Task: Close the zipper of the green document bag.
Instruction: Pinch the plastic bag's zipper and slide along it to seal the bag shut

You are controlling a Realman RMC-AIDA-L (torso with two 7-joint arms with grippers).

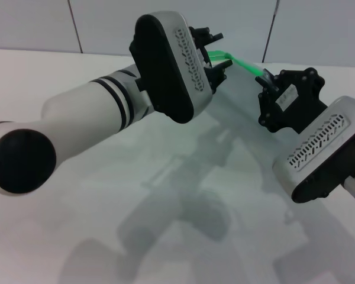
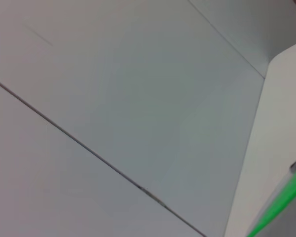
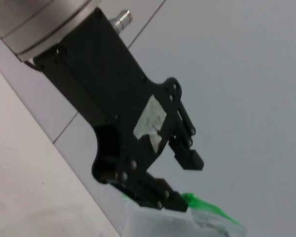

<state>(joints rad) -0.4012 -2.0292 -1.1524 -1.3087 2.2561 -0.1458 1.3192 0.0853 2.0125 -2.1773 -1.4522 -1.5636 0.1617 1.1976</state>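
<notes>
You had the green document bag [image 1: 236, 112] lifted off the table [image 1: 47, 77], hanging in the upper middle of the head view between the two hands, which probably kept the zipper [image 1: 244, 64] taut so a slider could run along it. The left hand [image 1: 212, 52] sat at the upper centre, gripping the bag's corner where the green strip began; the right wrist view showed one of its fingers down on the green edge and the other standing apart, so you seemed to be pinching the corner loosely, though I could not tell for certain. The right hand [image 1: 267, 83] sat just right of centre, at the strip's other visible end; whether its fingers were pressed on the strip I could not tell. The slider tab itself was not visible. Only a short run of green strip lay free between the hands, leaving little room to slide.
</notes>
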